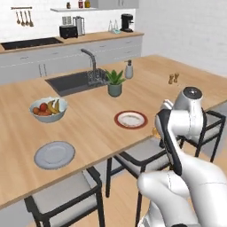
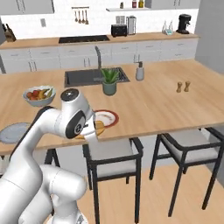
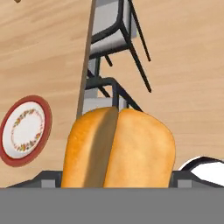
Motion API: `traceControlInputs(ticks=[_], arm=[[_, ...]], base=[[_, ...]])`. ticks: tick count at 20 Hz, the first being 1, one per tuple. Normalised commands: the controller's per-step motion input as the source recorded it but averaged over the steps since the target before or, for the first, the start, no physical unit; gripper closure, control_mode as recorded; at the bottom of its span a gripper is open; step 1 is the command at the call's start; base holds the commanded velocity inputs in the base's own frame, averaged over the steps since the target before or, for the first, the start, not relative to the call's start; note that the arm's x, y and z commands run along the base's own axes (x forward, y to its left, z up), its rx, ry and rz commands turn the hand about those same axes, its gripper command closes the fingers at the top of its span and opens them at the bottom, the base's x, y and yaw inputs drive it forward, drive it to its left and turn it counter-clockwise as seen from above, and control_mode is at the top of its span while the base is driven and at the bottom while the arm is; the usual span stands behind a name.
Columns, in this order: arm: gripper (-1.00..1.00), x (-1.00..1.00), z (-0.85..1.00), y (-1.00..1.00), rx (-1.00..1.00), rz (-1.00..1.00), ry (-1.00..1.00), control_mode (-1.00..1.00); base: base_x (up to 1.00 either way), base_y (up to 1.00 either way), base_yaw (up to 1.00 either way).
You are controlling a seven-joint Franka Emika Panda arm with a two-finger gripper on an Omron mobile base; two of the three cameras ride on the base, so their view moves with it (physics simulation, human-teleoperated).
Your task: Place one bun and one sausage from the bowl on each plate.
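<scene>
A golden split bun [image 3: 118, 148] sits between my gripper's [image 3: 116, 180] fingers, close to the hand camera. The gripper is shut on it. From the right base view the bun [image 2: 99, 128] hangs at the counter's near edge, just in front of the white plate with the red-brown rim [image 2: 106, 118], with the gripper [image 2: 92, 127] tucked under my forearm. That plate [image 1: 131, 119] lies mid-counter and appears at the left of the hand view [image 3: 25, 130]. The plain pale grey plate [image 1: 54, 154] lies further left [image 2: 13, 131]. The sausages are out of view.
A pale fruit bowl [image 1: 48, 108] stands behind the grey plate. A potted plant [image 1: 115, 83] and a sink [image 1: 75, 82] are behind the rimmed plate. Two shakers [image 2: 183, 86] stand far right. Black chairs [image 2: 111, 159] are tucked under the counter's near edge.
</scene>
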Motion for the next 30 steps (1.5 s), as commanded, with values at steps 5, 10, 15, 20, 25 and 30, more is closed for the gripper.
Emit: traceControlInputs(ticks=[5,10,15,20,25,30], arm=[[1.0,0.0,0.0,0.0,0.0,0.0,0.0,1.0],[1.0,1.0,-0.32,-0.06,0.01,0.21,0.17,-1.0],[1.0,1.0,0.09,-0.08,0.1,0.06,0.26,-1.0],[1.0,0.91,-0.06,0.0,0.01,0.0,0.12,-1.0],[1.0,0.46,-0.57,-0.02,0.0,-0.03,0.07,-1.0],[1.0,0.79,-0.82,0.05,-0.03,-0.06,0.0,-1.0]], base=[[0.95,-0.48,0.42],[0.0,0.0,0.0],[0.0,0.0,0.0],[0.0,0.0,0.0],[0.0,0.0,0.0],[0.0,0.0,0.0]])
